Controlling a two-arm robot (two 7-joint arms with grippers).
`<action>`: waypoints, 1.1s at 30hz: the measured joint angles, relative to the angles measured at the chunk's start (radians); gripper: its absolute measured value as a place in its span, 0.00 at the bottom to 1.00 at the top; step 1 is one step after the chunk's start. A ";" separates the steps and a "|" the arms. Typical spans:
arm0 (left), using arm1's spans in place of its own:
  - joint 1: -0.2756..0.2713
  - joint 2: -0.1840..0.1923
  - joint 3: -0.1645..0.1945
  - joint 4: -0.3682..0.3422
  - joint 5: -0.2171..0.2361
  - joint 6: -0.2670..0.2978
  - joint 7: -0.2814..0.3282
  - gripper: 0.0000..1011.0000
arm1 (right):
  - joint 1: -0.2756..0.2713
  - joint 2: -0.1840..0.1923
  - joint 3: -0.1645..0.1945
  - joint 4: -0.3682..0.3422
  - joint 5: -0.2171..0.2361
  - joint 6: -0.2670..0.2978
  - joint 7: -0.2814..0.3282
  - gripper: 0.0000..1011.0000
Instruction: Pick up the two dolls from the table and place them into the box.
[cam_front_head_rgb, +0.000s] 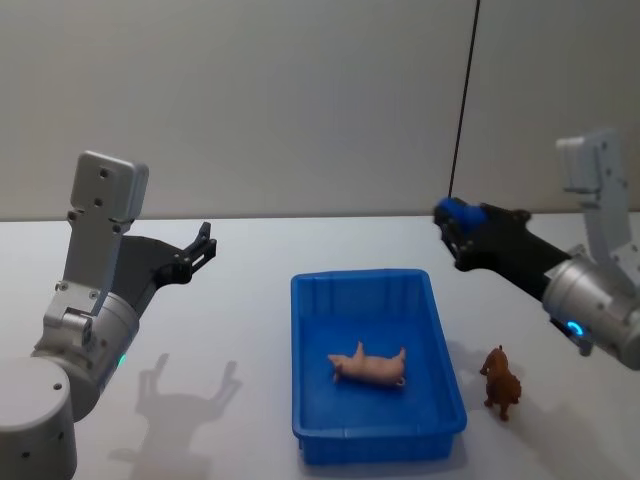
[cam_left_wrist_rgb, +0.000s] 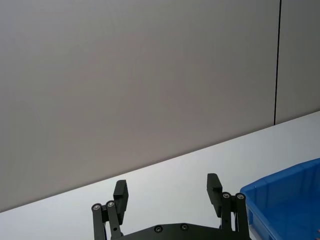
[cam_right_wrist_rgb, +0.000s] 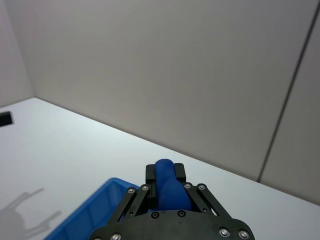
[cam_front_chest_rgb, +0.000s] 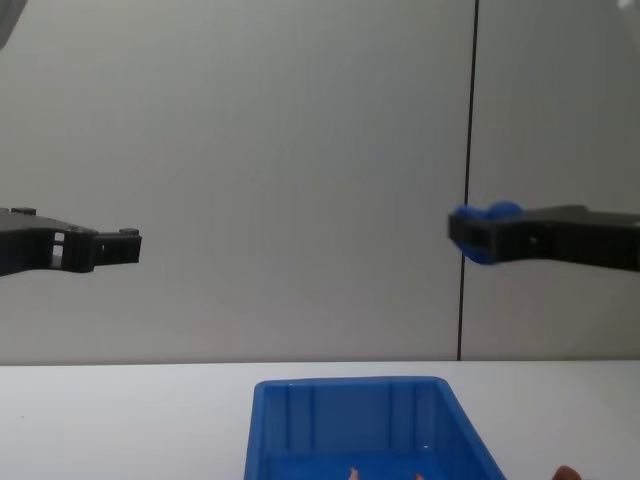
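The blue box (cam_front_head_rgb: 297, 360) stands on the white table (cam_front_head_rgb: 220, 330) in front of me. One pale pink doll (cam_front_head_rgb: 370, 367) lies on its side on the box floor. A small brown animal figure (cam_front_head_rgb: 500, 382) stands on the table just right of the box. My right gripper (cam_front_head_rgb: 452, 216) hangs high above the table, beyond the box's far right corner, shut on a rounded blue object (cam_right_wrist_rgb: 167, 181). At the same height on the left, my left gripper (cam_left_wrist_rgb: 167, 187) is open with nothing in it.
Bare tabletop stretches left of the box, crossed by the left gripper's shadow (cam_front_head_rgb: 185, 395). A plain grey wall with a dark vertical seam (cam_front_chest_rgb: 468, 180) rises behind the table. A small black patch (cam_right_wrist_rgb: 5, 119) in the right wrist view is the tip of my left gripper.
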 joint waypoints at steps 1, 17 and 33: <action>0.000 0.000 0.000 0.000 0.000 0.000 0.000 0.99 | 0.004 -0.003 -0.002 0.000 0.003 0.003 0.011 0.20; 0.000 0.000 0.000 0.000 0.000 0.000 0.000 0.99 | 0.042 -0.022 -0.042 0.011 0.007 0.160 0.144 0.18; 0.000 0.000 0.000 0.000 0.000 0.000 0.000 0.99 | 0.030 -0.004 -0.064 0.016 -0.032 0.256 0.192 0.43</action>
